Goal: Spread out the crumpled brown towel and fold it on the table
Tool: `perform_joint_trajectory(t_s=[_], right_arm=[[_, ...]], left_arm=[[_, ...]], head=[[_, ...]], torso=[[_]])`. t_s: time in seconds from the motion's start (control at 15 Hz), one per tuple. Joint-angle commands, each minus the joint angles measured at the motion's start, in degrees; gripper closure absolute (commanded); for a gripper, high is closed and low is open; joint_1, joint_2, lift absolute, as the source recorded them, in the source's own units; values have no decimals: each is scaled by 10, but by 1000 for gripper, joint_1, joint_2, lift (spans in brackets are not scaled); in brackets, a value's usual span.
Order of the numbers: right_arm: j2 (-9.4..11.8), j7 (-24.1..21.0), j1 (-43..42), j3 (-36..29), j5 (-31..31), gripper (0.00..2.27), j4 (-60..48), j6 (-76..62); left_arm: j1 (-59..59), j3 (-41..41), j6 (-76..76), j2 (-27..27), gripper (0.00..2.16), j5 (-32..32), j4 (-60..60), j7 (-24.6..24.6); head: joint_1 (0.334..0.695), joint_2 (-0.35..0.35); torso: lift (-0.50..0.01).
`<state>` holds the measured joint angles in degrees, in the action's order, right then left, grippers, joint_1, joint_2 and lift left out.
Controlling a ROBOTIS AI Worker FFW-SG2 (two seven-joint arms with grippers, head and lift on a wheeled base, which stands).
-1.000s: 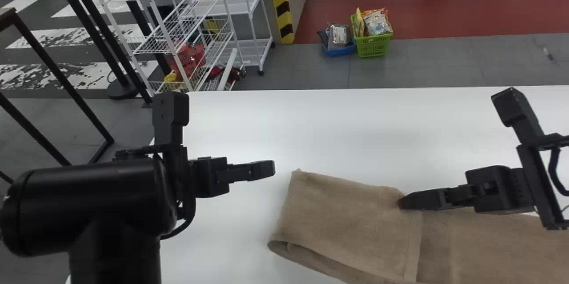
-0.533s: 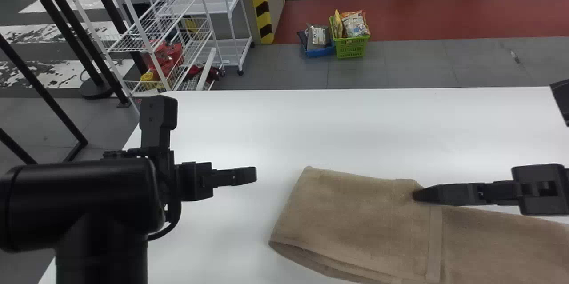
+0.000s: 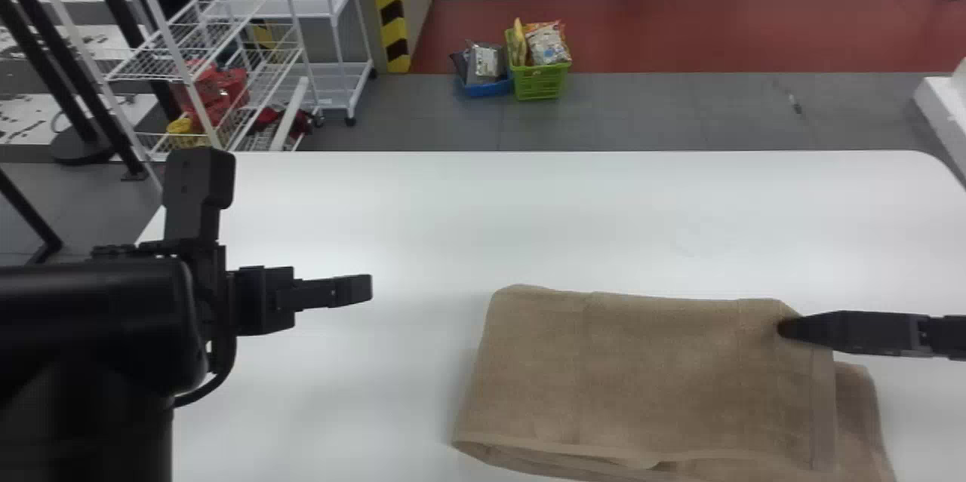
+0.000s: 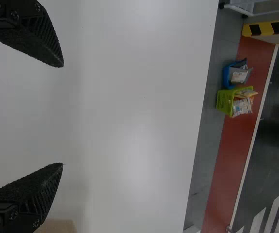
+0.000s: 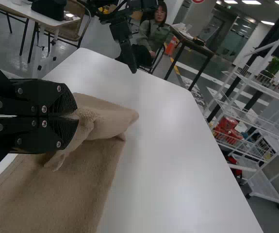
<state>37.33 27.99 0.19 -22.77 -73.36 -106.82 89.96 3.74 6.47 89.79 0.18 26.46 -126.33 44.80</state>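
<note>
The brown towel [image 3: 641, 376] lies folded over on the white table, its upper layer smooth and a lower layer showing beyond its right edge. At the towel's upper right corner my right gripper [image 3: 789, 327] is pinching the cloth. The right wrist view has that gripper [image 5: 76, 115] clamped on a bunched part of the towel [image 5: 71, 179]. My left gripper [image 3: 364, 288] is over the table, left of the towel and apart from it. In the left wrist view the same gripper [image 4: 62, 114] has its fingers wide apart, with a bit of towel [image 4: 57, 226] near one finger.
White table surface [image 3: 339, 218] surrounds the towel, with its far edge ahead. Beyond stand a white wire rack [image 3: 181, 52] and a green basket [image 3: 541, 81] beside a blue one [image 3: 487, 87] on the floor.
The head view has turned right. My right gripper has drawn the held corner rightward, the folded layer now covers more of the lower one, and the towel's left end has shifted right across the table.
</note>
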Motion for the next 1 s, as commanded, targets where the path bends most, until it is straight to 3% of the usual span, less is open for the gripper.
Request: perform_joint_trajectory(t_s=[0.0, 0.13, 0.27, 0.33, 0.4, 0.47, 0.67, 0.73, 0.8, 0.87, 0.93], right_arm=[[19, 40, 24, -51, 54, 1477, 6, 1], [16, 94, 13, -40, 146, 1477, 41, 1], [6, 96, -13, 4, 182, 1457, 85, 1], [-11, 96, -21, 19, 230, 1170, 88, 1], [-31, 96, -27, 34, 295, 417, 87, 1], [-43, 96, -27, 38, 329, -2, 88, 1], [-64, 98, 2, 13, 360, 33, 74, 1], [-74, 126, 18, -15, 366, 90, 57, 1], [-93, 198, 43, -49, 391, 107, 26, 1], [-121, 230, 75, -83, 407, 113, -25, 1], [-165, 248, 129, -111, 435, 113, -102, 1]], left_arm=[[0, -4, 2, -3, 87, -1, 9, -6], [-2, -6, 2, -3, 87, -5, 10, -6], [-6, -8, 2, -3, 87, -4, 9, -6], [-11, -10, 2, -3, 87, -3, 7, -6], [-16, -9, 2, -3, 87, -3, 6, -6], [-23, -8, 2, -3, 87, -4, 3, -4], [-35, 5, 2, -3, 90, -13, -1, -4], [-34, 12, 2, -3, 90, -21, -1, 0], [-34, 22, 2, -3, 90, -33, -1, 0], [-37, 27, 2, -3, 90, -40, -2, 3], [-41, 36, 2, -3, 90, -50, -8, 3]], head=[[695, 13], [695, -32], [695, -89], [695, -96], [695, -100], [695, -102], [695, -110], [695, -112], [695, -114], [695, -112], [695, -102]], torso=[[-127], [-127], [-127], [-127], [-127], [-127], [-127], [-127], [-127], [-127], [-127]])
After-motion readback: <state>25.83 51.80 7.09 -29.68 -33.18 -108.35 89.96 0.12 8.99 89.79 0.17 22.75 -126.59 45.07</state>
